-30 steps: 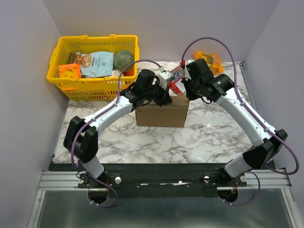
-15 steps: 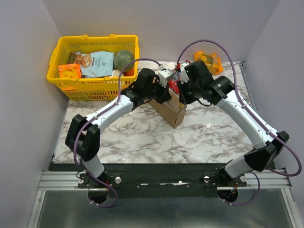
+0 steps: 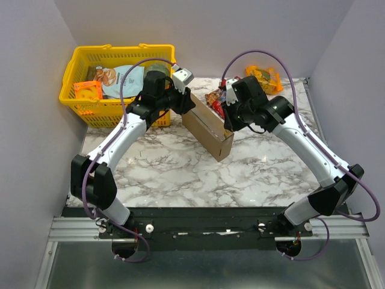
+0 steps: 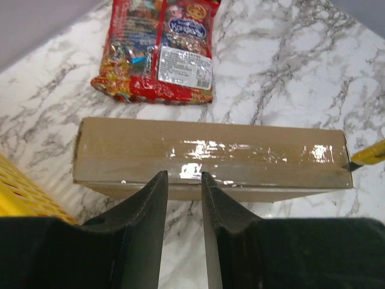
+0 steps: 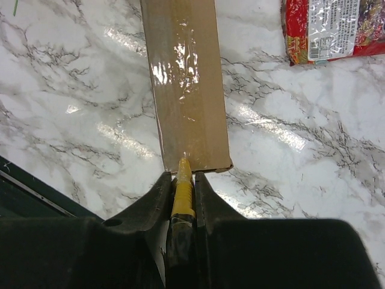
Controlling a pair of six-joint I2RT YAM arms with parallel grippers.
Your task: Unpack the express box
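On the table (image 3: 180, 174), the box (image 3: 207, 129) stands on edge, taped seam up, so the right gripper (image 5: 182, 179), clamped on a yellow knife (image 5: 181, 198), can slit it. The left gripper (image 4: 182, 180) hovers slightly parted and empty.

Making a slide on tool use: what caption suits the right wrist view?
Right gripper holds a yellow cutter with its tip at the near end of the taped express box.
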